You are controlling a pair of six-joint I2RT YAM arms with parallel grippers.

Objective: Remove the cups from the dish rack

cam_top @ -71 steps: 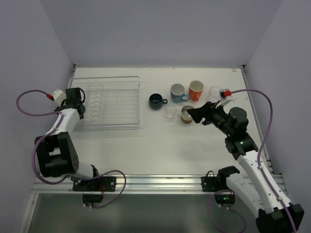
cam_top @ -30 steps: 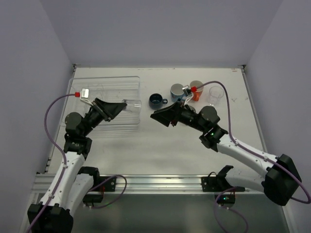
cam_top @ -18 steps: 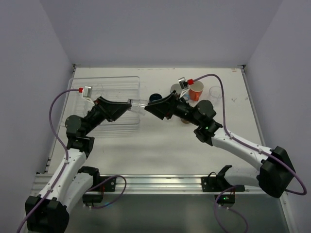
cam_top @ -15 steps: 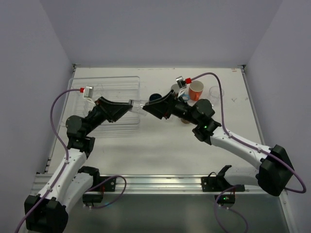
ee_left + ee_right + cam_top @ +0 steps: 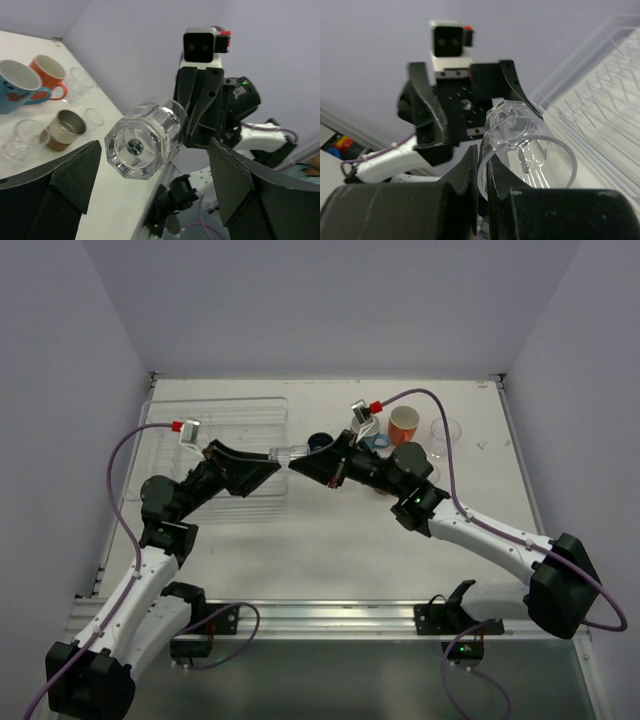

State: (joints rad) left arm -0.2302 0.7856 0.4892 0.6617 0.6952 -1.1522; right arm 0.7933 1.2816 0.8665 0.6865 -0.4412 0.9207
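While the two arms meet tip to tip above the white table, a small clear plastic cup lies on its side in the air between them. The right pincer is clamped on this cup's rim, with one finger inside the mouth and one outside, as its wrist view shows. The left pincer faces the cup's faceted base with its jaws spread wide to either side and touches nothing. I judge that the cup hangs from the right pincer alone.

Behind and below the left pincer lies the large, shallow dish rack of clear ridged plastic. I can make out no cup in it, though clear on clear is hard to read.

Behind the right pincer, the unloaded ones stand on the table: an orange mug, a light-blue mug, a dark-blue mug, a tan cup and several small clear tumblers.

The task looks nearly finished, with this cup probably the last. What remains is for the right pincer to carry it back to that group and set it down.
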